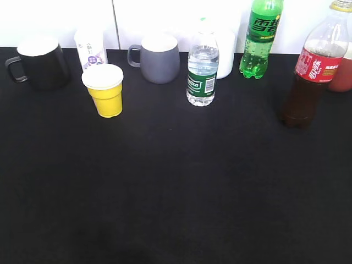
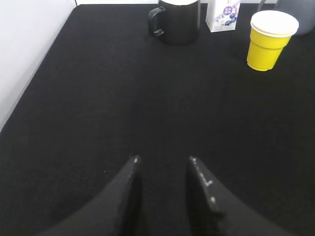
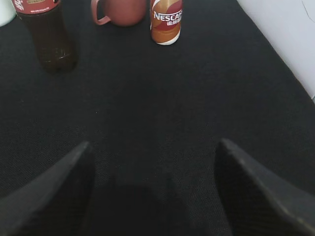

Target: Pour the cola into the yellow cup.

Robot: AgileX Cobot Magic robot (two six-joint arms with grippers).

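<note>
A: Nearest first: what do the wrist cameras give?

B: The left end effector [image 2: 162,160] hangs over bare black tabletop [image 2: 123,98], its two dark fingers a narrow gap apart, nothing between them. The right end effector [image 3: 152,145] is spread wide, fingers at either edge of its view, also holding nothing. The tabletop is matte, cloth-like, with a fine weave.

A: And the cola?

B: The cola [image 1: 311,77] stands upright at the far right: a tall clear plastic bottle, dark brown liquid filling the lower part, a red label with white writing above it, a lobed base (the right wrist view shows the base clearly). The upper part is clear and empty-looking.

A: The yellow cup?

B: The yellow cup [image 1: 105,91] sits on the left, well apart from the cola: small, tapered, glossy yellow wall with a ridge, wide white rim, no handle.

A: Further back?

B: A black mug [image 1: 39,63], a small white carton [image 1: 91,49] just behind the cup, a matte grey mug [image 1: 158,58], a clear water bottle [image 1: 202,70] with a green label, a green soda bottle [image 1: 260,38]. Right of the cola, a reddish mug [image 3: 123,11] and a brown-and-white Nescafé bottle [image 3: 166,22].
</note>
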